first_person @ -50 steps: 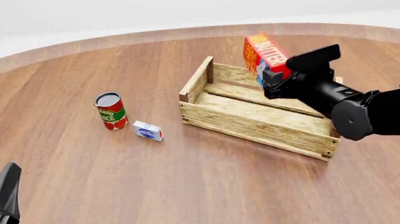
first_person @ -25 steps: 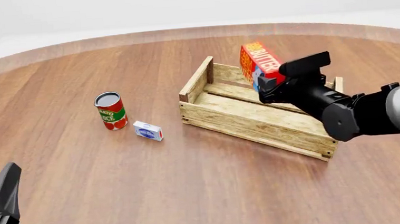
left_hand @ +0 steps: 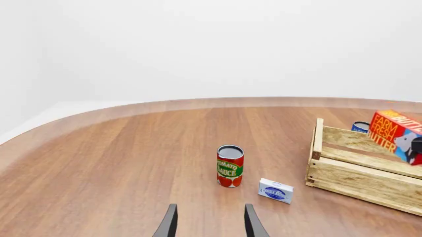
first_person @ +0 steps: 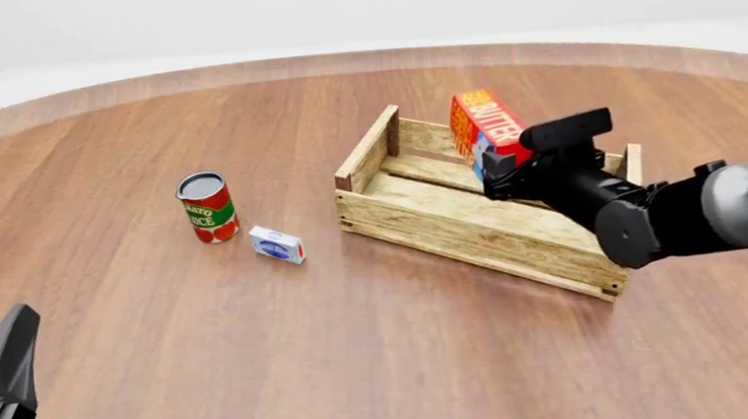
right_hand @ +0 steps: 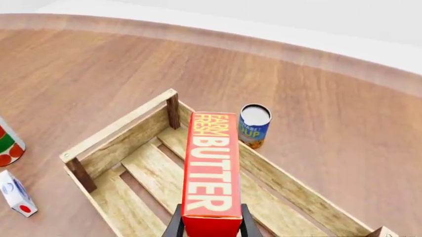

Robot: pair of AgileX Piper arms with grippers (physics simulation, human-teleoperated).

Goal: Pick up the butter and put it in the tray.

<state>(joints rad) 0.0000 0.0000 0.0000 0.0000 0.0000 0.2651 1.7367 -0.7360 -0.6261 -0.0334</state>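
Right wrist view: butter carton (right_hand: 211,170) pinched at its near end by right gripper (right_hand: 209,228), above slatted tray (right_hand: 125,129), soup can at one o'clock. Probably stiff, light, slick-sided. Left gripper (left_hand: 209,223) spread, idle.

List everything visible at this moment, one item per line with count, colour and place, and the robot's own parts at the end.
butter: 1, red carton with an orange face, held tilted over the tray's far side
tray: 1, light wooden slatted crate, right of centre on the table
tomato sauce can: 1, red and green, upright, left of the tray
small box: 1, blue and white, beside the tomato sauce can, toward the tray
blue can: 1, blue, upright just beyond the tray's far wall
table: 1, brown wood
left pincer: 1, black, open, near the table's near left edge
right pincer: 1, black, shut on the butter
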